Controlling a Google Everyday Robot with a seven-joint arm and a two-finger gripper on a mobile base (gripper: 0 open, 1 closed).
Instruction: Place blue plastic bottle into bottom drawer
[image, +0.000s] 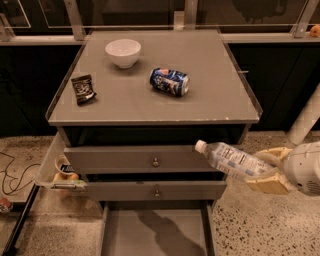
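The blue plastic bottle (231, 159) is clear with a white cap and a pale blue-and-white label. It lies nearly level in my gripper (264, 173), cap pointing left, in front of the cabinet's right side at the height of the upper drawers. My gripper is shut on the bottle's base end, its cream fingers (267, 184) above and below it. The bottom drawer (154, 232) is pulled open at the bottom middle, a plain grey tray with nothing in it, below and left of the bottle.
On the cabinet top (220, 95) lie a dark blue soda can (170, 81), a white bowl (123, 52) and a dark snack packet (83, 89). Two knobbed drawers (155, 162) are shut. A side bin (59, 170) with small items hangs at the left.
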